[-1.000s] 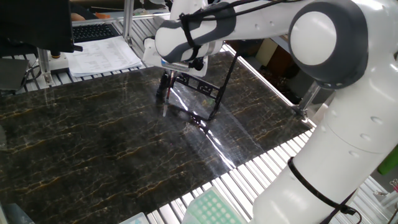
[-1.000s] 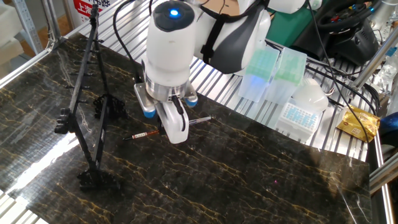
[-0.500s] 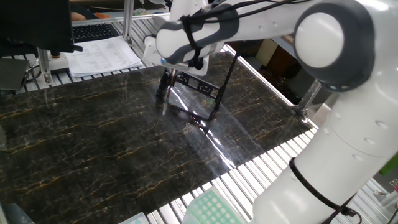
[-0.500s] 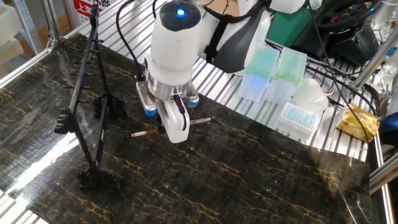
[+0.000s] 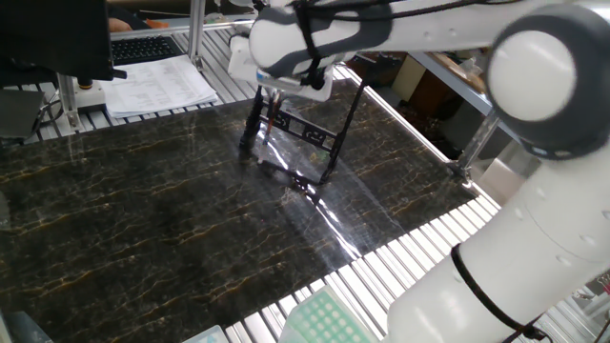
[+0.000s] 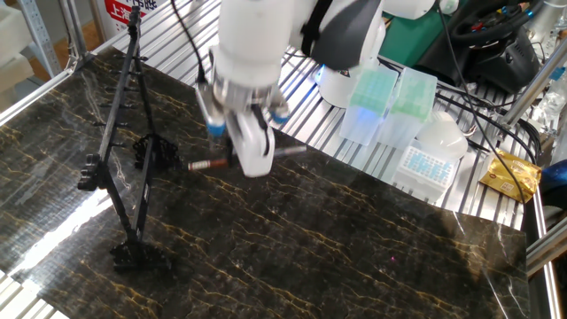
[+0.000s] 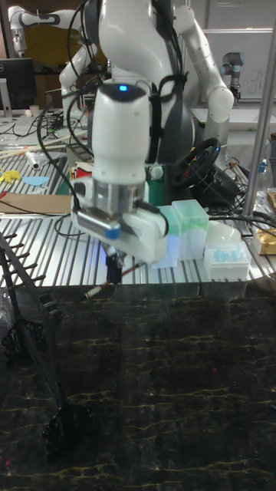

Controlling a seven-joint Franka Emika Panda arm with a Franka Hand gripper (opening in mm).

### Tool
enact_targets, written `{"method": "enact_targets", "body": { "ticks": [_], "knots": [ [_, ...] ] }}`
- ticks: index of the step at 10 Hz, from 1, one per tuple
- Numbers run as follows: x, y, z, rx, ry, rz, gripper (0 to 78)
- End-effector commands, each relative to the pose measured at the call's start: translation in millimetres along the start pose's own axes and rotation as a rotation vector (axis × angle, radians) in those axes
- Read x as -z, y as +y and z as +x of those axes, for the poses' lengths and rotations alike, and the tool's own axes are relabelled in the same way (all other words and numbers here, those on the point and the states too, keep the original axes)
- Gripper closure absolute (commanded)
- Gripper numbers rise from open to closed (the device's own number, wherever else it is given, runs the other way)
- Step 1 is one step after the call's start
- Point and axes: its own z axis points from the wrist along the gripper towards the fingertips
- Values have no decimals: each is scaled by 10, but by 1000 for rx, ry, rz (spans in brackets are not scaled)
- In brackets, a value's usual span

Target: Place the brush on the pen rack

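While my pincer point(image 6: 248, 151) is clamped on the brush point(image 6: 213, 164), well above the worktop point(image 6: 354, 239) near the rack point(image 6: 120, 133), I should keep it level and go slow.

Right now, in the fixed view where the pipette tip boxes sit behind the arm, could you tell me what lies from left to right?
Black thin-rod metal pen rack → reddish-brown brush held in the white gripper → pale green translucent tip boxes → crumpled gold foil packet.
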Motion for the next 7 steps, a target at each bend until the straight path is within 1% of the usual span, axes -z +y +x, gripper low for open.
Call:
{"method": "enact_targets", "body": {
  "ticks": [1,3,4,5,6,7],
  "knots": [
    [469,-369,108,24,-29,49,764],
    [528,-374,147,8,-27,54,764],
    [543,-375,158,6,-33,55,764],
    [567,-391,166,13,-55,65,764],
    [608,-413,185,9,-82,82,764],
    [656,-433,214,-1,-89,81,764]
  ]
}}
